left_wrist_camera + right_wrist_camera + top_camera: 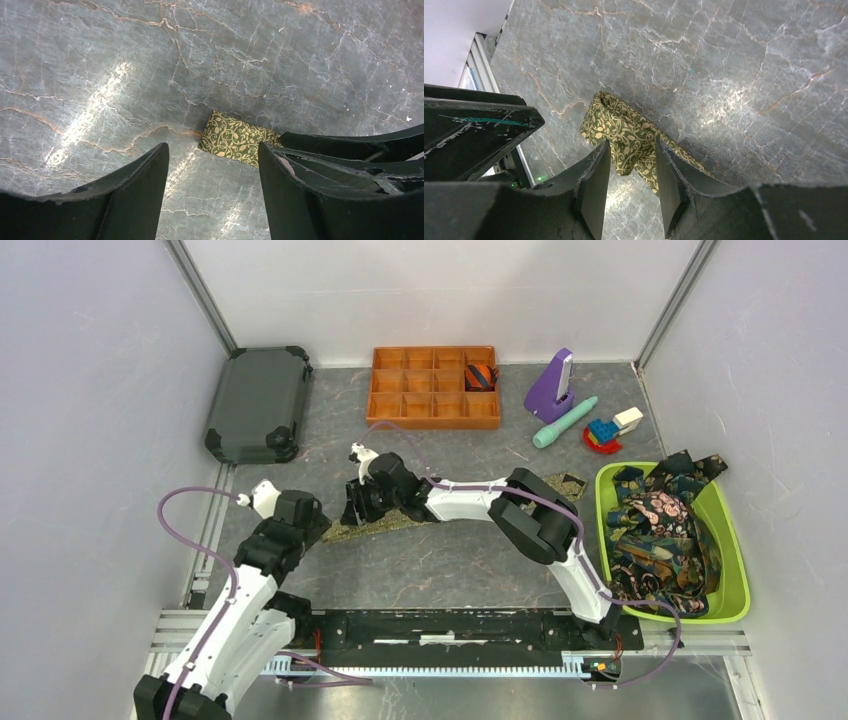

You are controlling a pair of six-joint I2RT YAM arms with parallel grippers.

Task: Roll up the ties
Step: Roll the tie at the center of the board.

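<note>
An olive-green tie with a gold vine pattern lies stretched across the middle of the table. Its left end is bunched into a loose fold. My right gripper stands open over that fold, with the fabric hanging loose between its fingers. My left gripper is open just to the left, nothing between its fingers, and the tie's end lies flat just beyond its fingertips. More dark patterned ties are heaped in a green bin. One striped tie sits rolled in the orange organizer.
A dark hard case lies at the back left. A purple stand, a teal stick and toy blocks sit at the back right. Walls close in on both sides.
</note>
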